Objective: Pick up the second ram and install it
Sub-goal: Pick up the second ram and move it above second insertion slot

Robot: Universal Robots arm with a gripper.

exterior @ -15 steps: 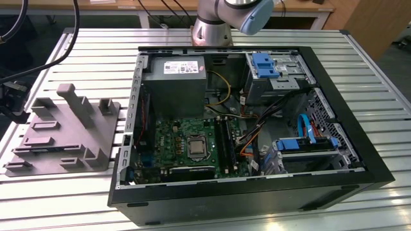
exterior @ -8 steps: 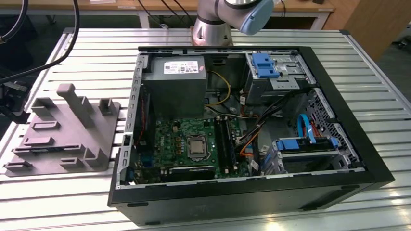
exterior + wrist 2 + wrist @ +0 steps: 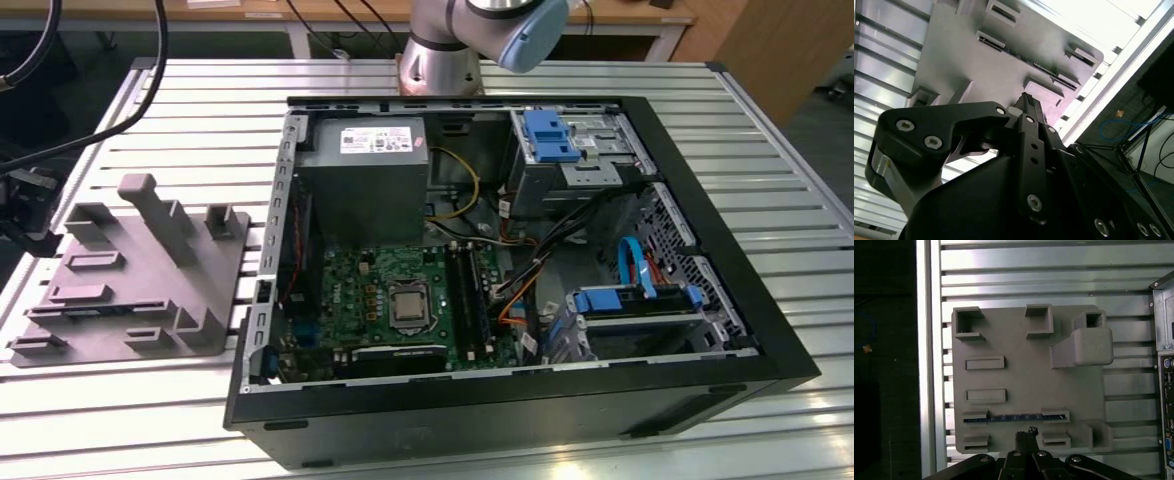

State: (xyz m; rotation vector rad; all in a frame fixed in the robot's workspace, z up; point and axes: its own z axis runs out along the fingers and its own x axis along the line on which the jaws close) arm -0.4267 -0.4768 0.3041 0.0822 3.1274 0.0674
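Observation:
The second ram (image 3: 1014,417) is a thin dark stick standing on edge in a slot of the grey plastic fixture (image 3: 1019,375), near the fixture's edge closest to my gripper. In both wrist views my gripper (image 3: 1026,433) hovers above that edge, just beside the stick and not touching it. Its fingers are together with nothing between them (image 3: 1026,98). In the exterior view the fixture (image 3: 127,270) lies on the slatted table to the exterior view's left of the open computer case (image 3: 667,150). The memory slots (image 3: 467,285) run beside the processor socket (image 3: 404,303).
Upright posts (image 3: 167,215) rise from the fixture. The case holds a grey power supply (image 3: 360,185), blue drive brackets (image 3: 550,135) and loose cables (image 3: 534,270). The arm's base (image 3: 441,60) stands behind the case. The table's edge rail (image 3: 926,360) runs beside the fixture.

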